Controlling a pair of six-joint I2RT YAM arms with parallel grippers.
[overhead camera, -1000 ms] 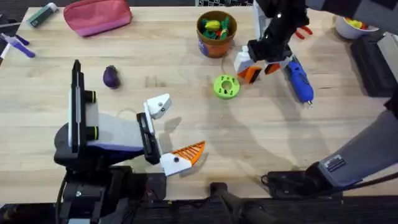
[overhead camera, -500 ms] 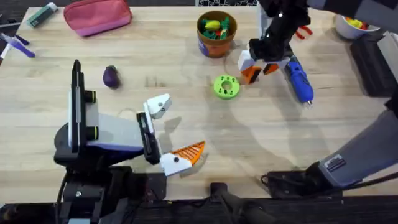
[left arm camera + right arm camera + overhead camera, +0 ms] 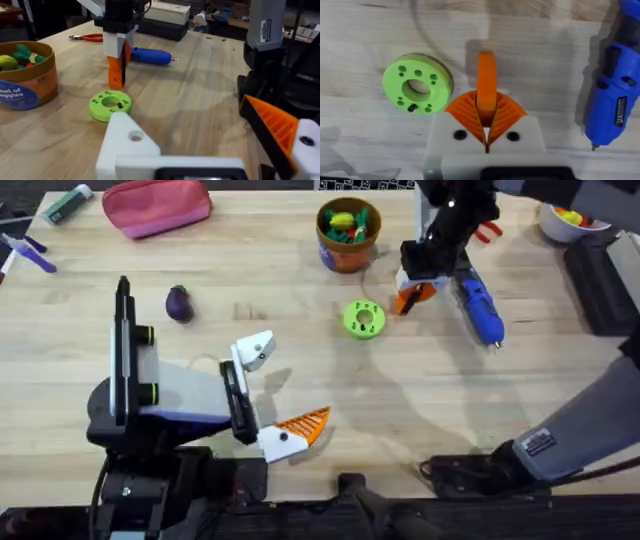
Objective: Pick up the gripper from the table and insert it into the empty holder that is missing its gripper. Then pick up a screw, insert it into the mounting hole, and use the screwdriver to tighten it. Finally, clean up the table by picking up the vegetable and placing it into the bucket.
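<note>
The right claw [image 3: 408, 290] sits in the upper right of the overhead view, its two orange ribbed pads pinched shut on the gripper [image 3: 486, 86], the small orange finger that stands upright between them just above the table [image 3: 330, 380]. Just beside it lies the green ring [image 3: 363, 319], with the blue screwdriver [image 3: 478, 307] on its other side. The left claw [image 3: 275, 395] rests at lower centre with its jaws spread apart and nothing between them; one side is the bare white holder [image 3: 255, 349], the other carries an orange finger. The eggplant [image 3: 178, 303] lies at left, well apart from the bucket [image 3: 347, 232] at top centre.
</note>
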